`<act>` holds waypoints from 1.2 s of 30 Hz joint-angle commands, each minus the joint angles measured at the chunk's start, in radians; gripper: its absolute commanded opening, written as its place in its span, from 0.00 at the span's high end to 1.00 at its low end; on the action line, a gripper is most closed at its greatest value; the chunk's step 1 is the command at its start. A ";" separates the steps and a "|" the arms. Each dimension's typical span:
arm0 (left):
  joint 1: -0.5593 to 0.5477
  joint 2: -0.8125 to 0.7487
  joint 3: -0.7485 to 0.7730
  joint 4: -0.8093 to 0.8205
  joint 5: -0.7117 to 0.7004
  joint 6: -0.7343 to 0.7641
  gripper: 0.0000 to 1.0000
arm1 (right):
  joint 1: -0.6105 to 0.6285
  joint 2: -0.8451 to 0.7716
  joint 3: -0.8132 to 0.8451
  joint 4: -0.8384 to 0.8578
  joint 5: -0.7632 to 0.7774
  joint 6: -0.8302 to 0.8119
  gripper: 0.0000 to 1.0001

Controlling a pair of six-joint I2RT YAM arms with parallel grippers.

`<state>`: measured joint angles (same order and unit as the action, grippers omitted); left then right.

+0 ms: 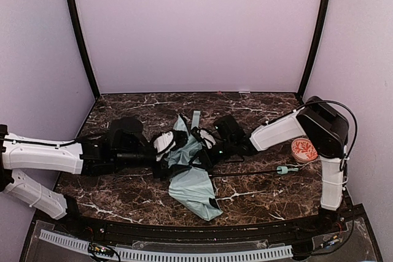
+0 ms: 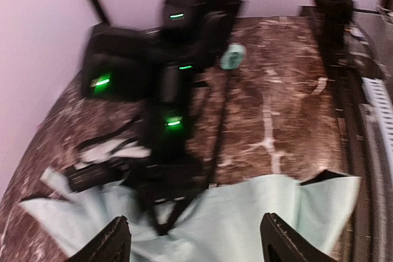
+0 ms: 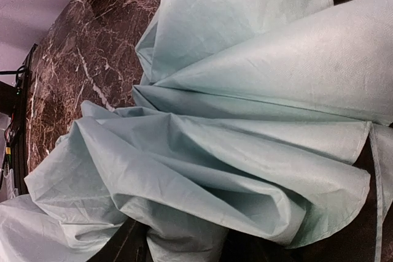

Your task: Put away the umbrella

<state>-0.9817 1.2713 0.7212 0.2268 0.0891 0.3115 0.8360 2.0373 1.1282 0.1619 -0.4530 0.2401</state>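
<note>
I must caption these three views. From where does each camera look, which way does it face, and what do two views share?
Top: high behind the bases, looking down on the table; left arm and right arm show.
Left wrist: low, facing across the umbrella to the right arm; the open left pincer shows.
Right wrist: close against the umbrella fabric; none of its own body shows clearly.
Shared: top and left wrist both show the handle.
</note>
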 commanded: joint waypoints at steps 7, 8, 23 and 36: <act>-0.173 0.163 0.055 -0.138 0.255 0.174 0.21 | -0.005 0.065 0.018 -0.232 0.075 -0.001 0.51; -0.181 0.187 0.073 -0.153 0.265 0.194 0.21 | -0.006 0.063 0.018 -0.234 0.077 -0.001 0.51; -0.094 0.187 0.038 0.139 0.048 0.032 1.00 | 0.012 0.054 -0.008 -0.251 0.063 -0.079 0.52; 0.142 0.344 0.052 0.151 -0.049 -0.098 1.00 | 0.015 0.012 -0.073 -0.178 -0.029 -0.142 0.52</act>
<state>-0.8913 1.5661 0.7708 0.3717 0.0990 0.2630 0.8398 2.0247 1.1164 0.1200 -0.4740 0.1352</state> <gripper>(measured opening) 0.008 0.477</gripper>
